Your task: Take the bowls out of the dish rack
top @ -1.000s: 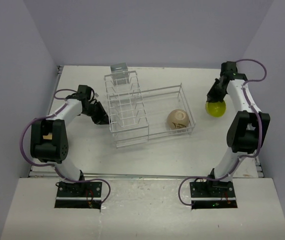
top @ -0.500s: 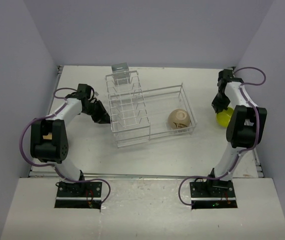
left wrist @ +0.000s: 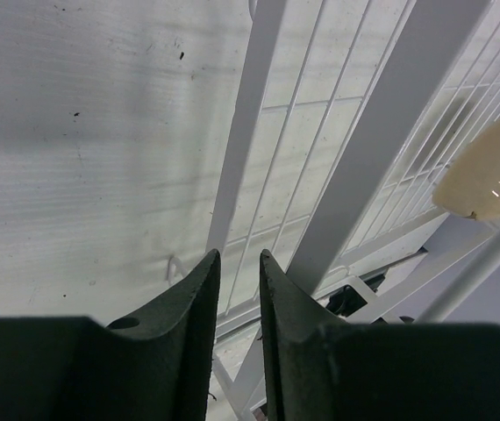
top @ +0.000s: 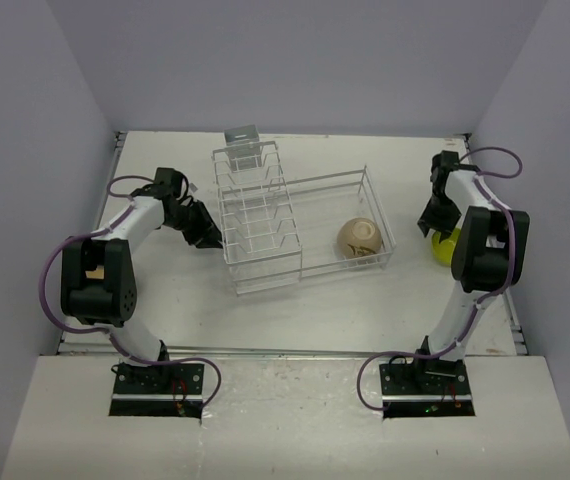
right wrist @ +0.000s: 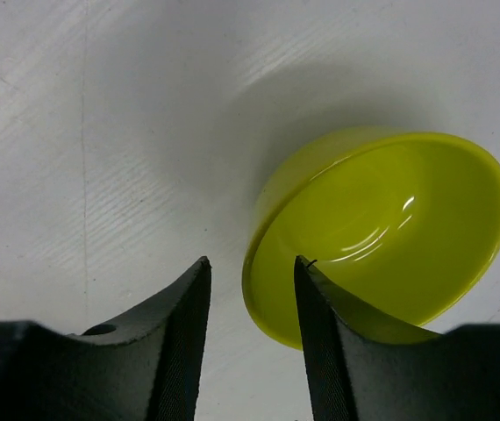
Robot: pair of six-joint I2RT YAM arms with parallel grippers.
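Wrist right: yellow bowl rim between fingers | overhead: arm partly covers bowl

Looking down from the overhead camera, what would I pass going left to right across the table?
The left pincer → dish rack, its upright dividers → tan bowl in the rack's basket → yellow bowl at the far right.
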